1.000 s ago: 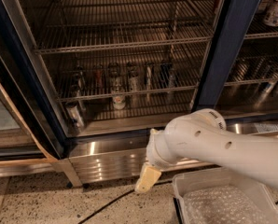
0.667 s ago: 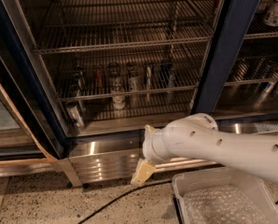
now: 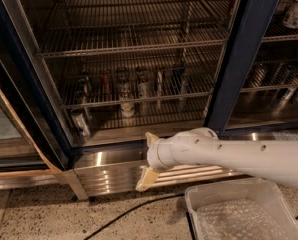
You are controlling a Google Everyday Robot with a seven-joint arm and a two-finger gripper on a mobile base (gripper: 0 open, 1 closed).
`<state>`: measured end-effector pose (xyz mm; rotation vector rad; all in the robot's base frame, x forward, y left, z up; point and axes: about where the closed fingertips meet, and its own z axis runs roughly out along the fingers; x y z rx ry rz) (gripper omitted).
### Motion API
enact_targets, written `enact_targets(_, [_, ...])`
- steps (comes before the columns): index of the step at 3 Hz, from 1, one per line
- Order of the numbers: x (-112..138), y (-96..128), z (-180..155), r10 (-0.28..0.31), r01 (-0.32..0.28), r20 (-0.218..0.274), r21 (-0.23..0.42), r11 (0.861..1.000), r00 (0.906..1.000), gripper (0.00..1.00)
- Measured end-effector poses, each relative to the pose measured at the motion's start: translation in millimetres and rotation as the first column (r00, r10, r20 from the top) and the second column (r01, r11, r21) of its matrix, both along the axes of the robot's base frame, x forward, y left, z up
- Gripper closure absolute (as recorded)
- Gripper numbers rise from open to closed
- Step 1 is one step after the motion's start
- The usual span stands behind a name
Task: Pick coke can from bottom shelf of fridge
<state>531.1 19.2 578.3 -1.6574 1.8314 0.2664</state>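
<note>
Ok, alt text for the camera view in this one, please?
The robot's white arm reaches in from the right, its gripper open and low in front of the ribbed steel base of the fridge, below the bottom shelf, where a row of cans stands. A plastic bin sits on the floor at lower right.

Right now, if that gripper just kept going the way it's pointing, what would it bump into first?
Most likely the ribbed steel base. The gripper hangs low in front of it, pointing left and steeply down, below the bottom shelf. Depth is unclear, so it may only skim past.
</note>
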Motion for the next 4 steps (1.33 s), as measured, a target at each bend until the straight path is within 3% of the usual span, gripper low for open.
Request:
enact_targets(2, [-1.0, 2.1, -2.7, -0.004, 0.004, 0.0, 0.023, 1.0, 1.0, 0.0])
enact_targets(3, [-1.5, 13.6, -33.0, -0.04, 0.041, -0.013, 0.068, 0.997, 0.9991, 0.0])
enact_targets(4, [21.0, 28.9, -49.9, -0.103, 0.098, 0.029, 0.148, 0.984, 0.9942, 0.0])
